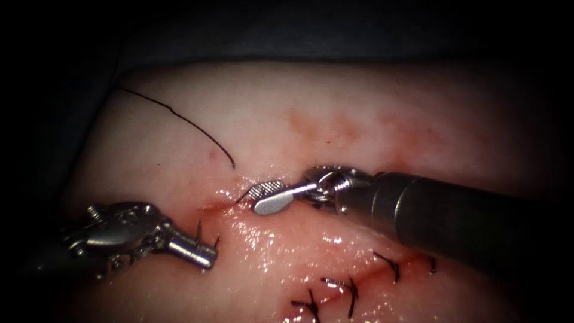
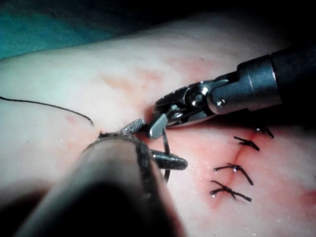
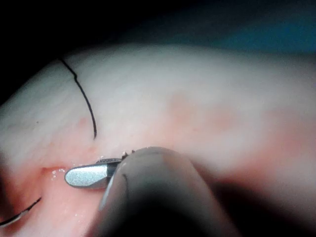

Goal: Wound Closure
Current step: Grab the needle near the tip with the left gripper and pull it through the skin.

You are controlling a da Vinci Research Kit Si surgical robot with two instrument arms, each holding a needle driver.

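Observation:
The tissue [image 1: 335, 119] has a cut whose unstitched end [image 1: 218, 204] lies at centre left. My left tool [image 1: 202, 256] sits just below that end with its jaws shut on the curved needle [image 1: 198, 231], which stands up from the jaws, clear of the tissue; the same needle [image 2: 166, 147] crosses the left tool's jaw. My right tool [image 1: 263, 197] comes in from the right and hovers over the cut's end, jaws open and holding nothing. Dark thread [image 1: 179, 116] runs from the upper left and enters the tissue just above the cut. A short dark strand [image 1: 241, 197] reaches the right tool's tip.
Several dark stitches [image 1: 350, 290] close the cut at the lower right, also seen as stitches [image 2: 232, 170]. Red fluid stains the tissue around the cut. The right tool's thick shaft [image 1: 454, 221] covers the tissue to the right. Dark cloth [image 1: 179, 36] lies beyond the tissue's far edge.

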